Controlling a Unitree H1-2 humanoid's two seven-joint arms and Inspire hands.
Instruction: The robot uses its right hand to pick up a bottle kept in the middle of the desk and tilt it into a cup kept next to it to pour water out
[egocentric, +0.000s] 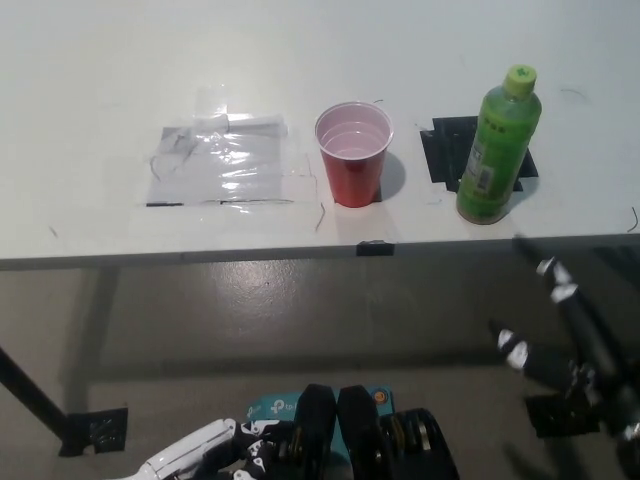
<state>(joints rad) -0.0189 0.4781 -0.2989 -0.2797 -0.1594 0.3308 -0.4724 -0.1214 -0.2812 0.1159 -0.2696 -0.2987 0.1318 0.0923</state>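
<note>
A green bottle (497, 147) with a green cap stands upright on a black tape square near the desk's front edge, at the right. To its left stands a red cup (353, 153), upright, its white inside showing. My black right hand (560, 330) hovers below the desk edge at the lower right, blurred, with its fingers apart and nothing in them; it is well short of the bottle. The white left hand (195, 452) rests at the bottom left, only partly in view.
The white desk (100, 120) fills the upper half; its front edge runs across the middle. A patch of clear tape (225, 165) lies left of the cup. Grey floor lies below, with a black desk leg (35, 400) at the lower left.
</note>
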